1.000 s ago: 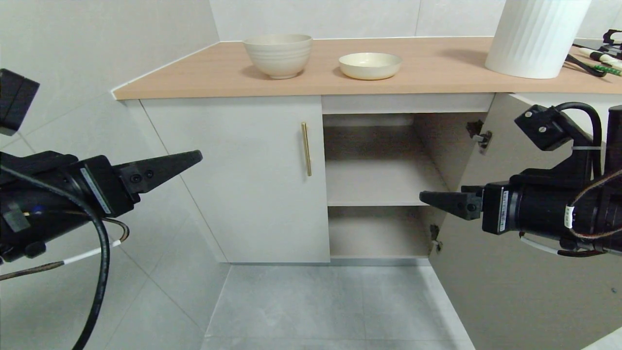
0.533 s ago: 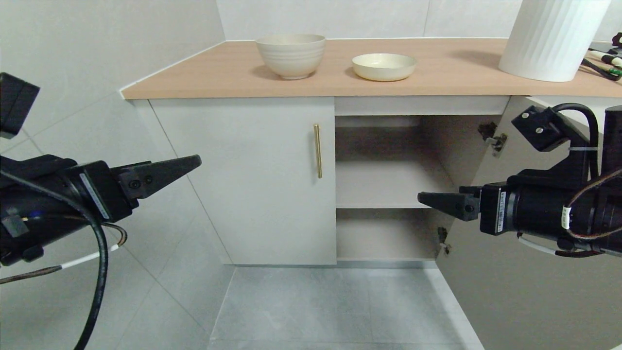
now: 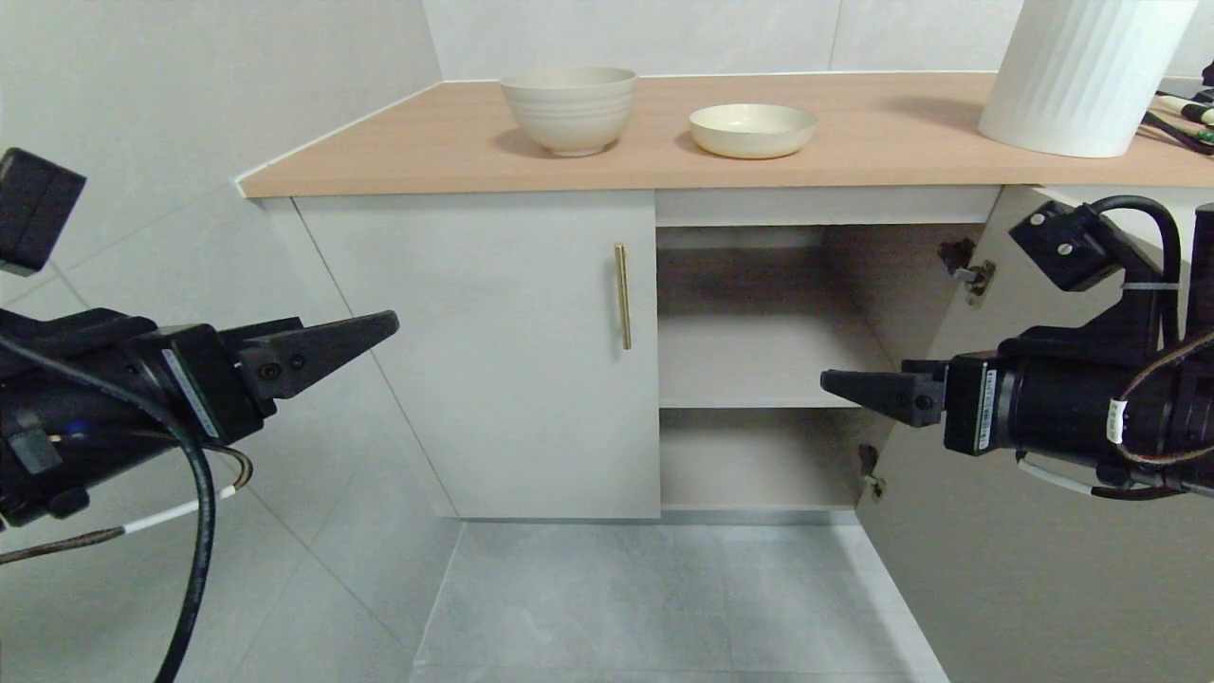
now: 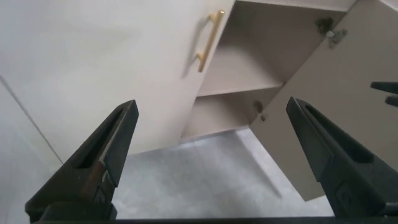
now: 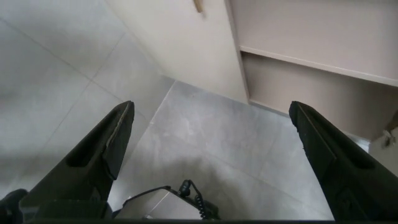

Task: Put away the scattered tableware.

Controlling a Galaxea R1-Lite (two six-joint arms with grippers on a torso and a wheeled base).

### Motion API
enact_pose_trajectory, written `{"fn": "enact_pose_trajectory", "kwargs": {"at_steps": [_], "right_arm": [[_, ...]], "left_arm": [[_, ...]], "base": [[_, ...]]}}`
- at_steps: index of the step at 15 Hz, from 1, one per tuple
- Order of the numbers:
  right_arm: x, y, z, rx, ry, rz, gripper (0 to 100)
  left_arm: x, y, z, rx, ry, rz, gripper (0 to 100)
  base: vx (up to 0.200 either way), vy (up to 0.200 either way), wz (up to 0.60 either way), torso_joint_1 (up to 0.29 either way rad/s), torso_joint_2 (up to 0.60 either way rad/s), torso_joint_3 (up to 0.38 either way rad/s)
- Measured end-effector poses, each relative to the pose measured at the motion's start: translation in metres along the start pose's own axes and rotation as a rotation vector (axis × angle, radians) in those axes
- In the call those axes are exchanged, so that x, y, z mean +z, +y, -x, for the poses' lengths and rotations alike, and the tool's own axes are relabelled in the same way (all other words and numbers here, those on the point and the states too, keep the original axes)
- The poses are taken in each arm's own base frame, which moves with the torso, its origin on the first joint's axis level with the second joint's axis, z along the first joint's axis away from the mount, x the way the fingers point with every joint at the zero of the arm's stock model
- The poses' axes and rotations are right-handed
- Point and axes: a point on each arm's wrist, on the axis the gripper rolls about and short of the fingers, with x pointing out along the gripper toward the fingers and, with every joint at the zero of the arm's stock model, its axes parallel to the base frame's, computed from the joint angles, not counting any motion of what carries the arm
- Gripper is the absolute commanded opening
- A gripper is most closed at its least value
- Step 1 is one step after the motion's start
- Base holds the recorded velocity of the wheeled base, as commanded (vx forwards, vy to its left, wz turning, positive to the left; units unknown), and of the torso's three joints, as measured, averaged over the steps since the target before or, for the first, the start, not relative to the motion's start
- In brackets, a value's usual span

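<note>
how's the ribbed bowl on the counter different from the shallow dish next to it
The ribbed bowl is deep and tall; the shallow dish is low and flat. The ribbed bowl has horizontal ridges outside; the shallow dish looks smooth. The ribbed bowl is greyish beige; the shallow dish is paler cream. Both stand upright, apart, on the wooden countertop.

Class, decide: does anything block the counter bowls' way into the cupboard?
Nothing visible does: the right door stands open, exposing the shelf below the deep bowl and shallow bowl; the left door is shut.
</note>
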Motion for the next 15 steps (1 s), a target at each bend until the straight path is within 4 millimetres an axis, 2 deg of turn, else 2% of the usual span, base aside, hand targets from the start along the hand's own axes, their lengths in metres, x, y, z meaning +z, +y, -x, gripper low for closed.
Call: {"fn": "enact_pose_trajectory", "kwargs": {"at_steps": [12, 15], "right_arm": [[0.0020, 0.0018, 0.0080, 0.017, -0.019, -0.002, 100], [0.0006, 0.0017, 0.0108, 0.026, -0.033, -0.004, 100]], "left_arm": [[-0.0001, -0.0001, 0.0006, 0.001, 0.003, 0.002, 100], [-0.0002, 0.0004, 0.0004, 0.008, 0.001, 0.005, 100]], "base": [[0.200, 0.000, 0.00, 0.001, 0.00, 0.002], [0.000, 0.000, 0.00, 0.000, 0.00, 0.000]]}}
